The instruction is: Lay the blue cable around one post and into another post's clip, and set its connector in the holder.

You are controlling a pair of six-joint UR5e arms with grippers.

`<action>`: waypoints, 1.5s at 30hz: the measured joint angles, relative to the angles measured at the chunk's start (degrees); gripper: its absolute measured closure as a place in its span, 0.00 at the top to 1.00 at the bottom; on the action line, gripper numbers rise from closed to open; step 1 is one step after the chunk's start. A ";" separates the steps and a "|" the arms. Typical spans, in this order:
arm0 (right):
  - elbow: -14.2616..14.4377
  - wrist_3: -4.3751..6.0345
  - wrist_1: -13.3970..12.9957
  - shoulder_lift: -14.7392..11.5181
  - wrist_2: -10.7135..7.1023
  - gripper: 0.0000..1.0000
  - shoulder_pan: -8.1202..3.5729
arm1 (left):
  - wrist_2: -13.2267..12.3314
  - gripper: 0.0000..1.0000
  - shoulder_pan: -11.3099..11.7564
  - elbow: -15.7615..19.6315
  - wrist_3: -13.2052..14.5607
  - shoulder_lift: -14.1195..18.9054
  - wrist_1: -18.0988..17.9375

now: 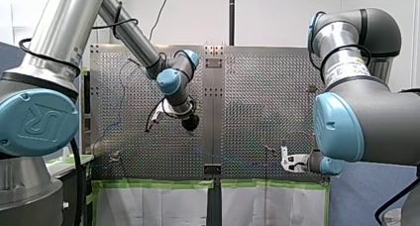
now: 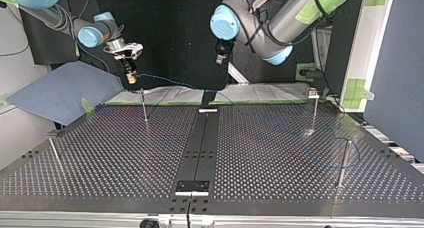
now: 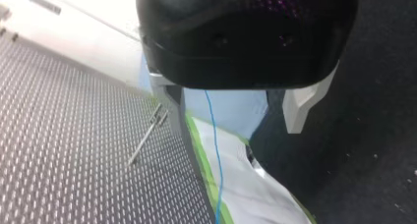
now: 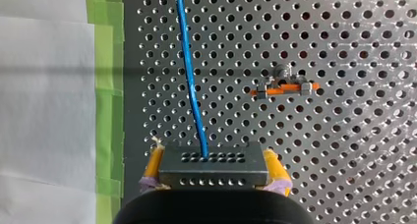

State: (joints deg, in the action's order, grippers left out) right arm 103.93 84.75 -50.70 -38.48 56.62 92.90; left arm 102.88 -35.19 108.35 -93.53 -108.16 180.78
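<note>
Though followed easily enough in the top view, lost the blue cable (image 2: 170, 81) almost wholly in the front view against the perforated table (image 1: 257, 112), and could read neither set of jaws there. Settled that from the wrists: found my right gripper (image 4: 215, 170) with yellow pads (image 4: 275, 167) pressed on both sides of the grey connector (image 4: 215, 160), cable running ahead over the holes, beside but apart from a post with an orange clip (image 4: 283, 88). Found my left gripper (image 3: 238, 128) partly hidden under its black housing (image 3: 246, 32), fingers (image 3: 300, 106) standing apart and gripping nothing, cable showing in the gap beyond. Noted green tape (image 4: 105, 86) and white paper (image 4: 44, 86) along the table's edge. Caught only in the top view the held end raised above the table, thin posts (image 2: 314, 110) standing well apart, a dark backdrop (image 2: 170, 33) behind.
</note>
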 joint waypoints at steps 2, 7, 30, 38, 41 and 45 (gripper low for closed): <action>0.00 -0.05 0.11 0.01 -0.01 0.00 0.01 | 0.03 0.99 -1.02 -0.94 -0.02 -1.04 -1.06; -0.01 -0.08 0.35 0.01 0.00 0.00 0.08 | 0.01 0.99 -2.19 -3.52 -0.41 -3.69 -3.68; -0.07 -0.44 0.90 -0.06 0.06 0.00 0.12 | -0.24 0.99 -1.49 -14.31 -5.47 -15.47 -15.48; -0.24 -0.44 1.35 -0.07 0.07 0.00 -0.19 | -0.48 0.99 -1.26 -15.38 -6.14 -19.37 -19.39; -0.46 -0.64 1.82 -0.08 0.08 0.00 -0.51 | -0.49 0.99 -1.08 -15.44 -6.24 -20.81 -20.82; -0.71 -1.53 2.79 -0.08 0.10 0.00 -0.91 | -0.49 0.99 -0.71 -15.83 -6.23 -22.41 -22.41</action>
State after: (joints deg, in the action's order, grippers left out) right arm 103.22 83.22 -47.91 -38.55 56.72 91.99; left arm 102.40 -35.89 92.51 -99.76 -130.57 158.37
